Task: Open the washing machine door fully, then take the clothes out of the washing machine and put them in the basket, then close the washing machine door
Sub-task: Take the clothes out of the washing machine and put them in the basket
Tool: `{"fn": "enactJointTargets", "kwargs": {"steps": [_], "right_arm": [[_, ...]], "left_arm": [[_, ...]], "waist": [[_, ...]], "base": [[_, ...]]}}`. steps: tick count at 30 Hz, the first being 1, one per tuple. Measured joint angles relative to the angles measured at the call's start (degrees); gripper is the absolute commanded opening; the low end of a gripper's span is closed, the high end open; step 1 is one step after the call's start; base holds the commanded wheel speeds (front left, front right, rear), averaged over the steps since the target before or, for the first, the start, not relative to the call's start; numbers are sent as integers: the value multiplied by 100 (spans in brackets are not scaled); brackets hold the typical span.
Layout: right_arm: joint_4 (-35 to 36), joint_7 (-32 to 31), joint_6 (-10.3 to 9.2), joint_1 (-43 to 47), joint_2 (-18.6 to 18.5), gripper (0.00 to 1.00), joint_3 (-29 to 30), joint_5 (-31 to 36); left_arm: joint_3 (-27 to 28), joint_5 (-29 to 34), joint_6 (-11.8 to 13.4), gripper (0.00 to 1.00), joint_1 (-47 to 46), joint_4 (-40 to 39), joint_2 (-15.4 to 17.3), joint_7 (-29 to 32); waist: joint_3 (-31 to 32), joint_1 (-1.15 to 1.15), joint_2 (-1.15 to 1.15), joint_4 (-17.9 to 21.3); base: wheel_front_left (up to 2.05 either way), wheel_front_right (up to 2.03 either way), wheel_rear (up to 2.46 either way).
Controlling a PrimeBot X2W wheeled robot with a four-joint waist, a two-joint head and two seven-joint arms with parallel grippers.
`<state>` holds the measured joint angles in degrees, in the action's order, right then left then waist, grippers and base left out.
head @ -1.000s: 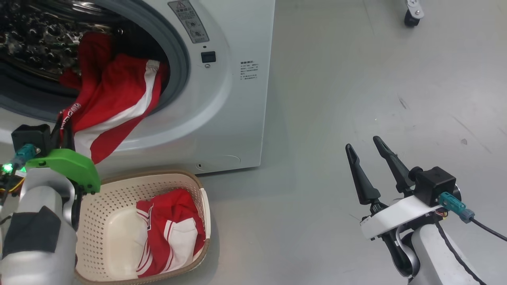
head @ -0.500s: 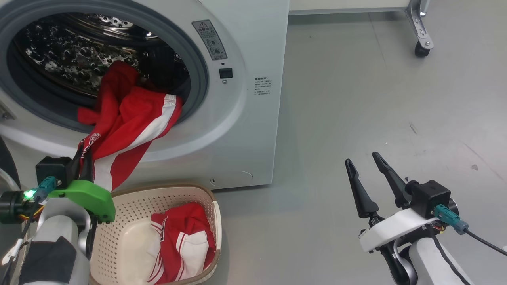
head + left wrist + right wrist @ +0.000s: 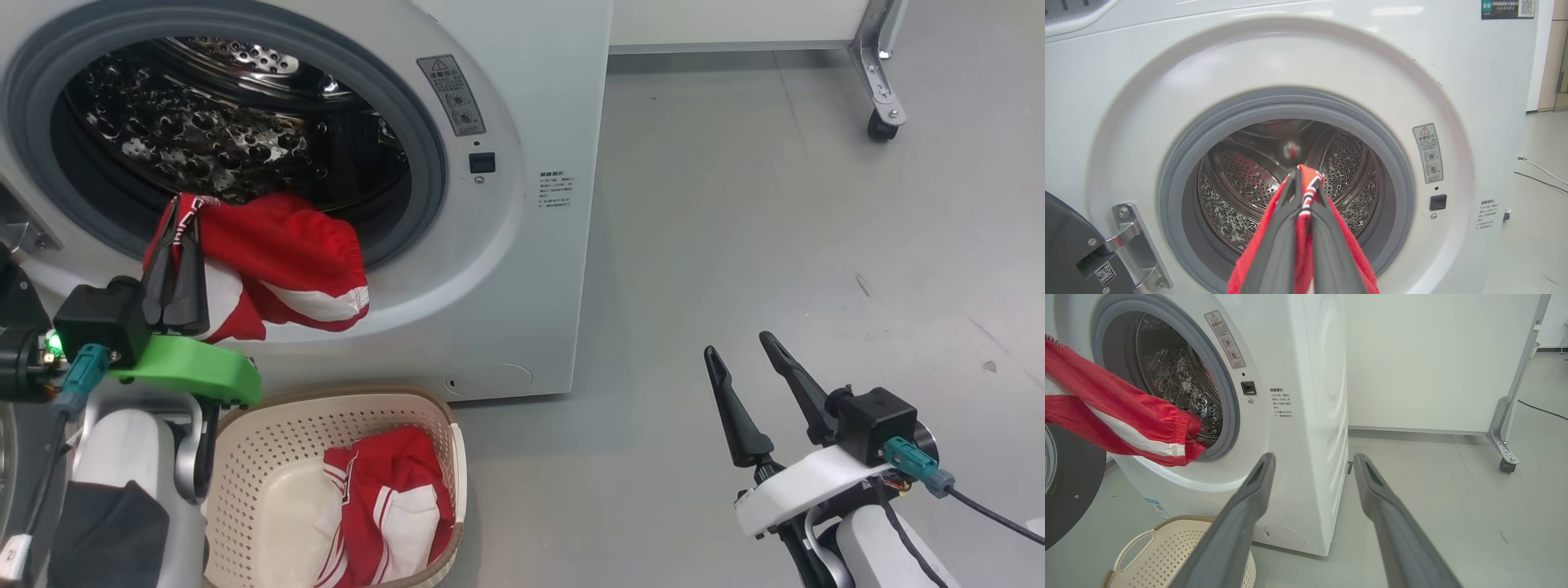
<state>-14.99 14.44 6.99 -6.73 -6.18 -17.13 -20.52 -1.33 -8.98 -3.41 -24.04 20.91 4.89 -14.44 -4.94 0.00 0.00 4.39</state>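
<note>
A red jersey (image 3: 277, 261) is pinched between the pressed-together fingers of the left gripper (image 3: 184, 214), just in front of the washing machine (image 3: 531, 269) opening; it is held high, likely so the trailing end at the grey rubber ring (image 3: 429, 175) is drawn clear; the basket (image 3: 326, 398) is set directly below the opening, ready for a drop, with a second garment (image 3: 384, 498) lying inside; the right gripper (image 3: 739, 343) is held spread and empty, well apart from the machine; the door (image 3: 1073, 490) is swung back on the hinge side.
</note>
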Motion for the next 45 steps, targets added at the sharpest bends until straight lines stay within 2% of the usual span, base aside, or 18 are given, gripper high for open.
{"fn": "enactJointTargets", "kwargs": {"steps": [13,19,24,31,45], "right_arm": [[1,0,0,7,8,100,-43,1],[12,0,0,10,19,100,-46,1],[33,0,0,9,29,100,-41,1],[71,0,0,-19,21,100,-51,1],[166,0,0,-202,-109,100,-113,1]], "left_arm": [[47,116,19,0,427,-1170,-46,-2],[49,121,66,0,756,-1278,-79,-25],[-98,136,66,0,999,-1096,-110,-25],[-201,135,65,0,1414,-434,-116,155],[-36,-77,172,0,1405,185,-174,367]], "waist": [[11,0,0,10],[-46,0,0,31],[-152,0,0,56],[-302,0,0,98],[-742,0,0,229]], "base": [[0,0,0],[0,0,0],[0,0,0],[0,0,0],[0,0,0]]}}
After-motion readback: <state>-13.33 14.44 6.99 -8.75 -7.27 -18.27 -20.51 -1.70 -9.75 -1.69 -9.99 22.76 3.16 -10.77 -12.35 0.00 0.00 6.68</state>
